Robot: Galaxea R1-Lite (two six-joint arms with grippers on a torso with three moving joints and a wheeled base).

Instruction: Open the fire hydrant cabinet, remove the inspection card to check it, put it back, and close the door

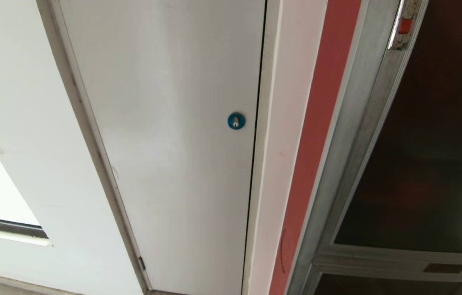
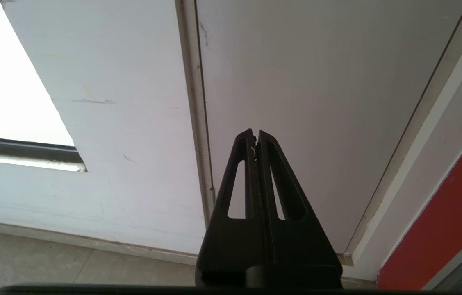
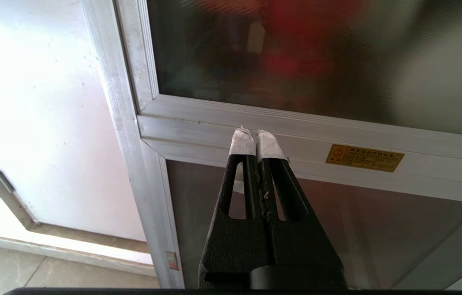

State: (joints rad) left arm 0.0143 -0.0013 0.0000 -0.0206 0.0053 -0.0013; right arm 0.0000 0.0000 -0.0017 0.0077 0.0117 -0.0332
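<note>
While the fire hydrant cabinet (image 1: 329, 229) stands at my right, its door (image 1: 427, 164) closed, my right hand (image 3: 256, 137) pinched together before the silver frame, empty, my left hand (image 2: 254, 135) likewise pressed together, facing the white door (image 1: 165, 123) with blue lock (image 1: 236, 121).

Neither arm shows in the head view; each pincer appears only in its own wrist view.

The left pincer (image 2: 255, 133) has its 2 black fingers pressed together along their full length, the tips meeting in a narrow point. It grips nothing and touches nothing. Each finger is a slim tapering bar with a long slot cut through it, widening toward a broad black base.

The right pincer (image 3: 255, 137) stands in the same pose: 2 black slotted fingers drawn tight against each other, empty, clear of any surface. Its fingertips (image 3: 242, 143) are wrapped in white tape, slightly frayed at the ends.
</note>
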